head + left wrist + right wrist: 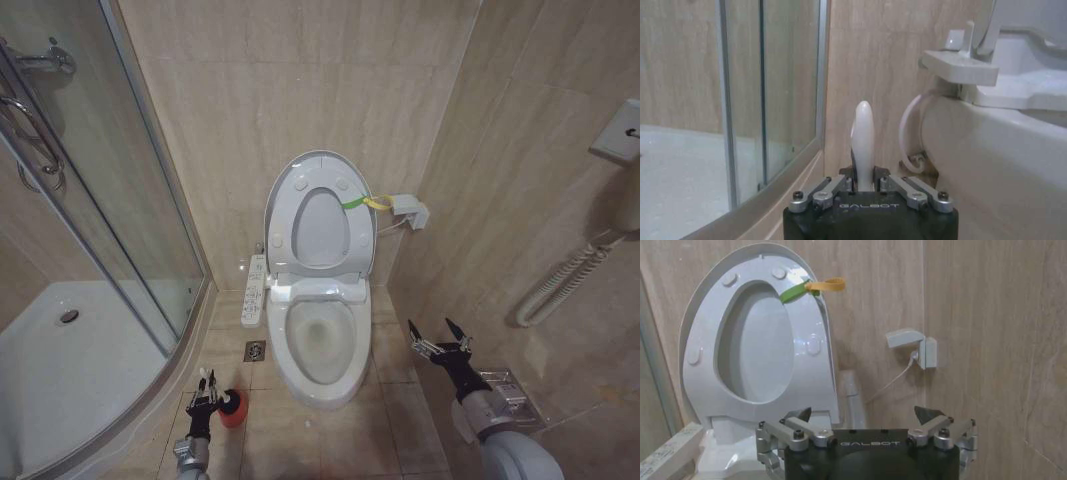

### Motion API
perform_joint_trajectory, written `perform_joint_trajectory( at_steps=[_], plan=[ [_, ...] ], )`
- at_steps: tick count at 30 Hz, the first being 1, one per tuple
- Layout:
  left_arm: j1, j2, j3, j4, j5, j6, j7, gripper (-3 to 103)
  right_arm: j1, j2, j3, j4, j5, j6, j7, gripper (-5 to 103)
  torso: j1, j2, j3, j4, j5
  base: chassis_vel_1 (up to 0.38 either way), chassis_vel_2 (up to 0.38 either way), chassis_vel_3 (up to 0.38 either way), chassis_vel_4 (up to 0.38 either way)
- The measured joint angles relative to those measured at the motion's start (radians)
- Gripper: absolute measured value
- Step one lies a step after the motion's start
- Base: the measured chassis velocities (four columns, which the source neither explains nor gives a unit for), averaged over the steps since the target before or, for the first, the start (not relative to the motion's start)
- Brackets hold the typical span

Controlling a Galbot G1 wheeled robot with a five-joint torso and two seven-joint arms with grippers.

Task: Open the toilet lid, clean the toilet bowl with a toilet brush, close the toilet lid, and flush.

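Brushing was in hand: with the glossy white oval toilet lid (pixel 320 215) raised, the left gripper (pixel 204 385) had pinched the white-handled toilet brush (pixel 862 145) in its red cup, needing a straight lift, while the right gripper (pixel 440 334) hung spread and empty beside the white ceramic toilet bowl (pixel 320 345).

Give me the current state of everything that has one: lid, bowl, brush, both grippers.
toilet lid: raised, leaning against the wall.
toilet bowl: uncovered.
toilet brush: handle upright, in its red holder on the floor.
left gripper: shut on the brush handle.
right gripper: open, holding nothing, right of the bowl.

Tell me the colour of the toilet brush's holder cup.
Red: the holder cup stands on the floor by the left gripper, best seen in the head view.
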Motion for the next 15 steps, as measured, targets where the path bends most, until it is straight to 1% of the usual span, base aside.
perform_joint_trajectory(
  at_steps=[7,15],
  plan=[
    [-0.011,0.0,-0.01,0.059,0.026,0.0,0.008,19,0.0,0.0,0.0,0.0,0.0,0.0,0.0,100,0.0,0.0,0.0,0.0,0.0,0.0,0.0,0.0,0.0],
    [-0.024,0.002,-0.018,0.093,0.033,0.0,0.02,19,0.0,0.0,0.0,0.0,0.0,0.0,0.0,100,0.0,0.0,0.0,-0.0001,0.0,0.0,0.0,0.0,0.0]
  ],
)
